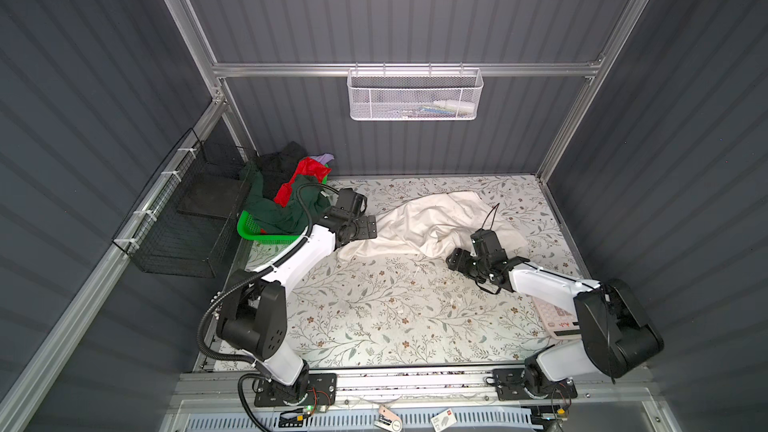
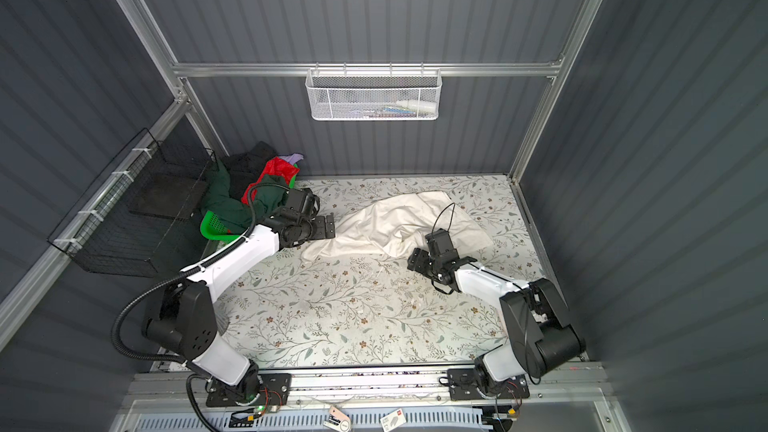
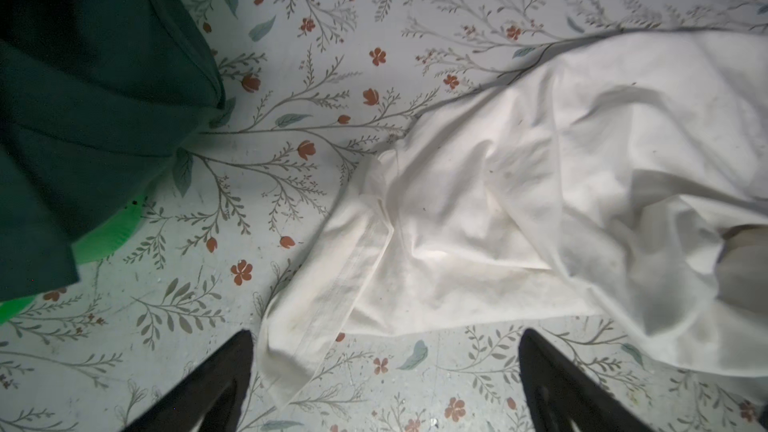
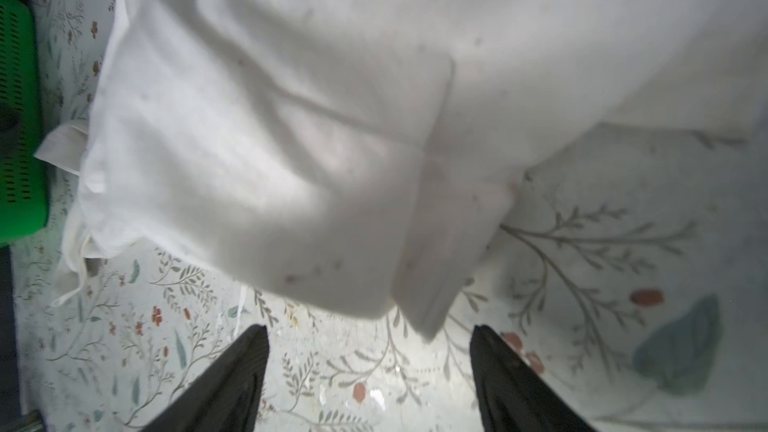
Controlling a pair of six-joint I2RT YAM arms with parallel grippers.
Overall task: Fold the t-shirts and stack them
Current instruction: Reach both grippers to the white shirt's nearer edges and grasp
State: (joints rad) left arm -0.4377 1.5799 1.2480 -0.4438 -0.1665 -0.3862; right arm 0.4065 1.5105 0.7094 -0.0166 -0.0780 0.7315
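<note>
A large cream-white t-shirt [image 1: 432, 222] [image 2: 395, 222] lies crumpled on the floral table, toward the back, in both top views. My left gripper [image 1: 372, 227] [image 2: 330, 227] hovers at its left end, open. In the left wrist view a hemmed edge of the shirt [image 3: 316, 317] reaches down between the spread fingers of the left gripper [image 3: 384, 351]. My right gripper [image 1: 453, 260] [image 2: 413, 261] sits at the shirt's near right edge, closing. In the right wrist view a shirt corner [image 4: 428, 309] hangs just ahead of the right gripper [image 4: 370, 338]. Dark green [image 1: 274, 205], red [image 1: 305, 176], black [image 1: 282, 160] and lavender [image 1: 324, 157] t-shirts are piled in the basket.
The green plastic basket [image 1: 253, 230] stands at the table's back left corner. A black wire basket [image 1: 174, 226] hangs on the left wall. A white mesh basket [image 1: 415, 95] hangs on the back rail. A white keypad device [image 1: 552, 317] lies under the right arm.
</note>
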